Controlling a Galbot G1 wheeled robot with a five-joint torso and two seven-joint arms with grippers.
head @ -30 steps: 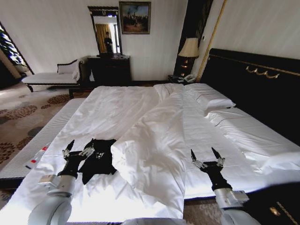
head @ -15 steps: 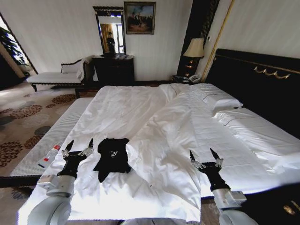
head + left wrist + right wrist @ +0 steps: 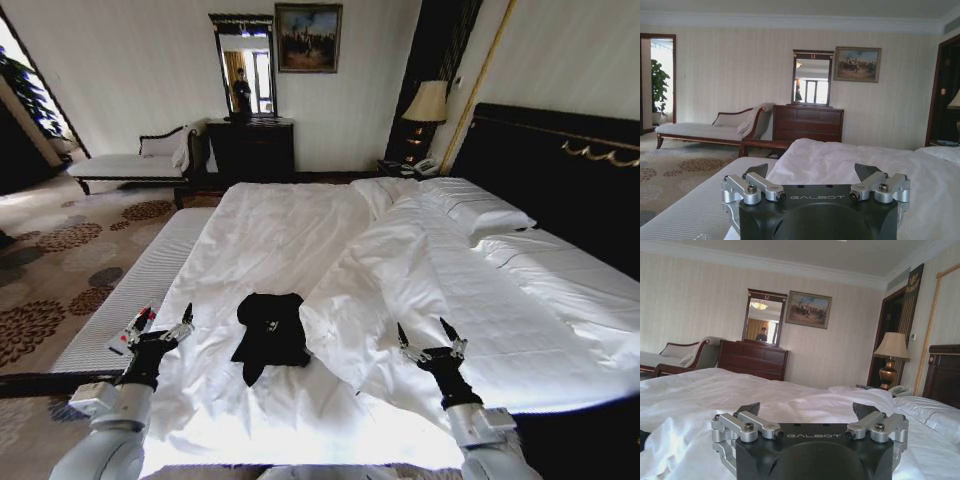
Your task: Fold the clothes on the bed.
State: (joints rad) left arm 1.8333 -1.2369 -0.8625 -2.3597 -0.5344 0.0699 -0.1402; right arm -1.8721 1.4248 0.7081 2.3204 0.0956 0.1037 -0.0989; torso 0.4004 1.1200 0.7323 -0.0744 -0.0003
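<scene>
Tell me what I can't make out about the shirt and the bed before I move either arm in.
- T-shirt, head view: bunched and dark; its lettering, sleeves and hem are too small to tell apart.
- Bed, head view: the near edge only just shows above the picture's bottom; the piled duvet hides the mattress beneath it.
- Left wrist view: the left gripper blocks the bedding just below it.
- Right wrist view: the right gripper does likewise.

Flat white duvet lies open all around the black T-shirt on its left and far sides. Just right of it, a thick rumpled fold of duvet rises between shirt and right pincer. Left pincer, jaws spread, hangs near the bed edge with bare sheet between it and the shirt.
</scene>
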